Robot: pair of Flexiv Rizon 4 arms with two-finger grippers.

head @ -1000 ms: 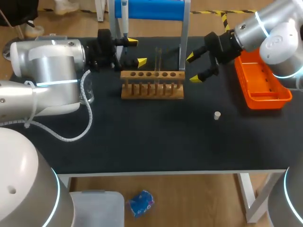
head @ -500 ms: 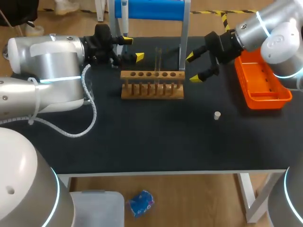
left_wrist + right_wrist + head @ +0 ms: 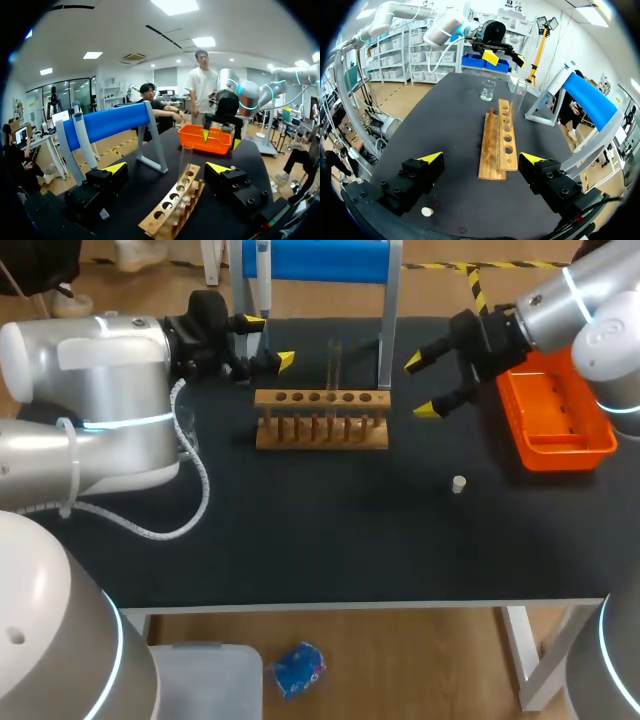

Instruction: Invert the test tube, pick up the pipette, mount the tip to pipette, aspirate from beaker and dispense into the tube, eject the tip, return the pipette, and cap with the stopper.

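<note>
Glass, clear and slender, the test tube (image 3: 335, 360) stood upright in the light wooden rack (image 3: 320, 430), long axis vertical, just right of my left gripper (image 3: 268, 342), which seemed nearer than my right gripper (image 3: 421, 386). Both gaped, holding nothing. I could read no writing.

No legible text or labels

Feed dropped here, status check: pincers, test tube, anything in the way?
Left pincer open, empty. Right pincer open, empty. Test tube upright in wooden rack, between them, ungripped. Blue stand close behind tube; stopper apart on table.
</note>
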